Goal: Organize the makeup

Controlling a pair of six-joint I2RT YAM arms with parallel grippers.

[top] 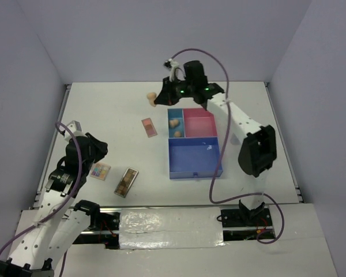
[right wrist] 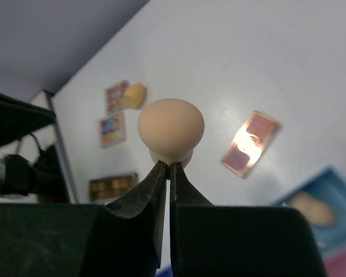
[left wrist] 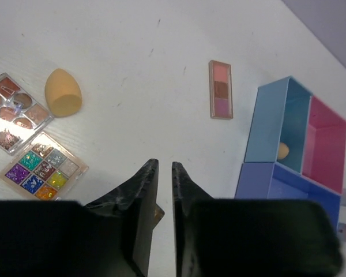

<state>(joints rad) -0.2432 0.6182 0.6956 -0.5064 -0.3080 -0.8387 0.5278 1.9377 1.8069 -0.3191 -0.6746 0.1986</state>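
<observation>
Right fingers (right wrist: 159, 173) clench the beige sponge (right wrist: 171, 130) by its narrow end, fat end pointing away. The light-blue compartment (right wrist: 336, 180) lies just to their lower right. Left fingers (left wrist: 149, 180) are slightly apart, holding nothing.

Top view: tray (top: 193, 157) sitting right of centre. Two sponges (top: 173, 123) lying in its upper-left compartment. Lone palette (top: 149, 127) lying just left of the tray, apart from it. At lower left, outer palette (top: 100, 171) lying just left of inner palette (top: 126, 182). Raised sponge (top: 153, 99) hanging beyond the tray's upper-left corner.
</observation>
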